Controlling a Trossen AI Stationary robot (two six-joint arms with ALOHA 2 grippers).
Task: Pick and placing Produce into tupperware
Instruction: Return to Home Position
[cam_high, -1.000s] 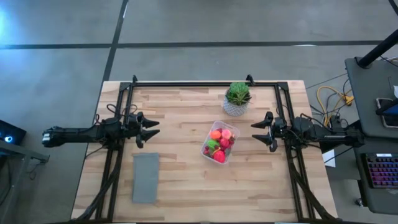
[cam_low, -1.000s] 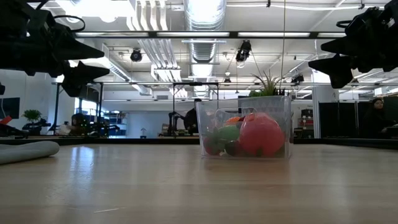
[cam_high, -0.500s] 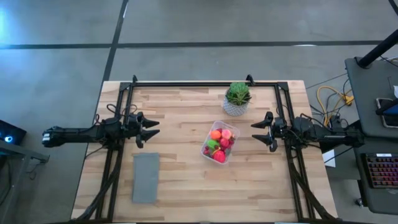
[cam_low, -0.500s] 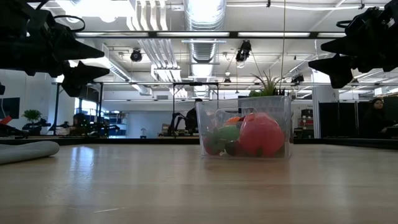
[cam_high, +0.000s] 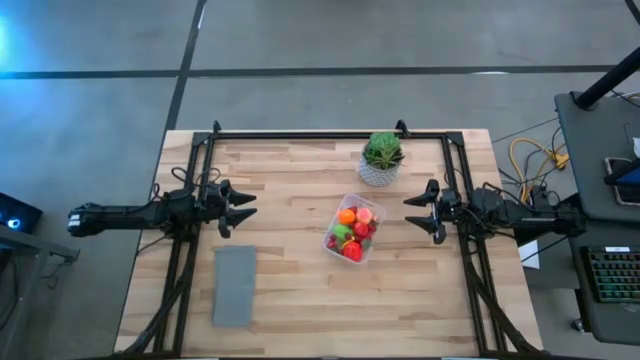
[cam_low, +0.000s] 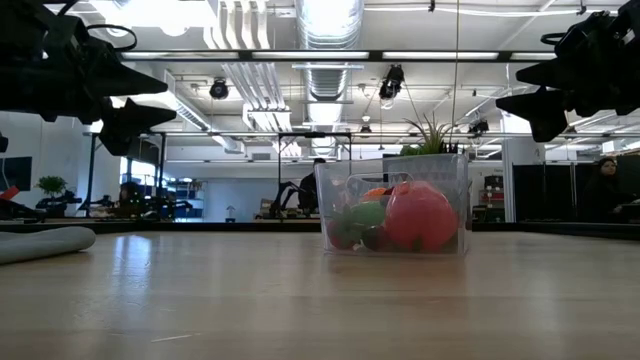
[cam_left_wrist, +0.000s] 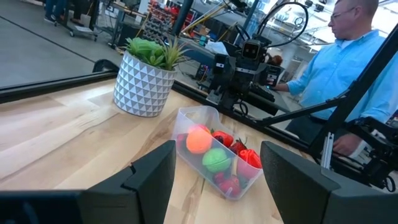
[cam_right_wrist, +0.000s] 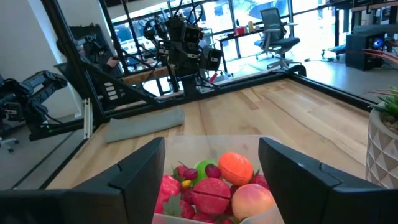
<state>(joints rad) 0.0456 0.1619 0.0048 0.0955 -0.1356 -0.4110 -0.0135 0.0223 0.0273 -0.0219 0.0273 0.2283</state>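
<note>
Clock directions are read on the high view, with 12 at the picture's top.

The left jaws stand apart and hold nothing, raised above the tabletop (cam_high: 290, 310) at its 9 o'clock edge and pointing toward 3. The right jaws are likewise spread and empty, raised at the 3 o'clock edge and pointing toward 9.

The tupperware (cam_low: 345, 185) sits upright on the tabletop a little toward 3 o'clock from the middle, nearer the right jaws than the left and touched by neither. The produce (cam_high: 353, 232) lies heaped inside it: an orange ball (cam_high: 347, 215) at the 12 o'clock end, a green piece (cam_high: 341, 232) in the middle, and red berries (cam_high: 352, 250) toward 6.

A potted plant (cam_high: 381, 158) stands near the tub at its 12 o'clock. A flat grey rectangle (cam_high: 234, 285) lies well apart at its 8 o'clock.
</note>
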